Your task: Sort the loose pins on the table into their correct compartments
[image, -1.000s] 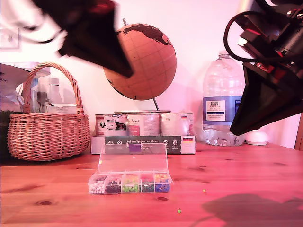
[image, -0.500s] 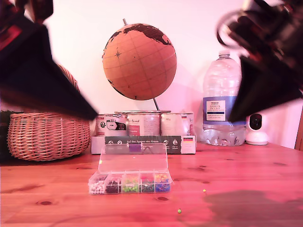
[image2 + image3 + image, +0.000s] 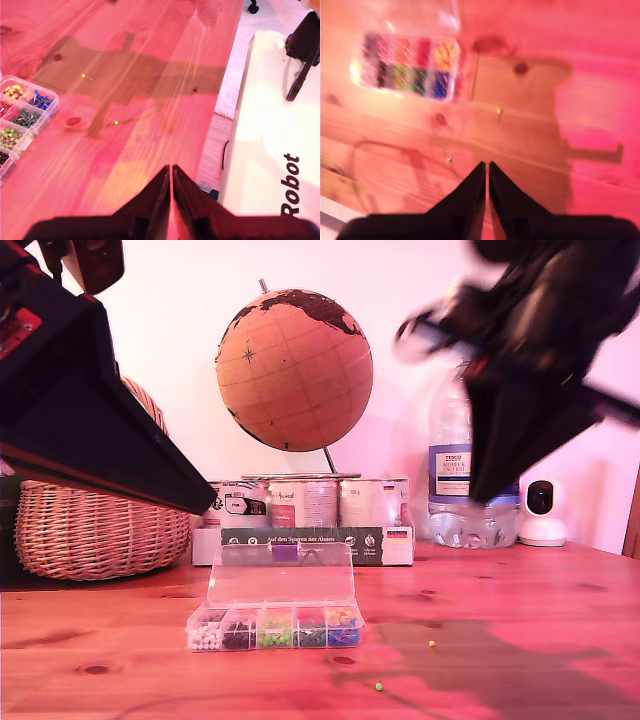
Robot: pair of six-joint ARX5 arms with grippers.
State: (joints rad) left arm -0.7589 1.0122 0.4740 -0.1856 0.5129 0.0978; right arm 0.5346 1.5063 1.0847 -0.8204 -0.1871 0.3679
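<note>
Lower centre of the exterior view: clear plastic box (image 3: 275, 625) on the table (image 3: 520, 600), lid tipped open behind it, ten compartments in two rows showing white, dark, green, red and blue-yellow pin clusters. Toward that view's lower right, well apart from the box, two loose pins on bare wood: a yellow-green pin (image 3: 431, 644) and, nearer the bottom edge, a green pin (image 3: 379, 686), apart from each other. No telling where a pink one lies. My first gripper (image 3: 171, 185) high above the wood, fingers pressed flat together, nothing between them. My second gripper (image 3: 486, 185) likewise closed and empty, its view blurred. One dark arm (image 3: 80, 410) across the exterior view's upper left, another arm (image 3: 530, 370), smeared, at the upper right; no telling which is first or second. Behind the box: globe (image 3: 294, 370), wicker basket (image 3: 100, 530), row of tins (image 3: 300, 502), water bottle (image 3: 455, 480).
</note>
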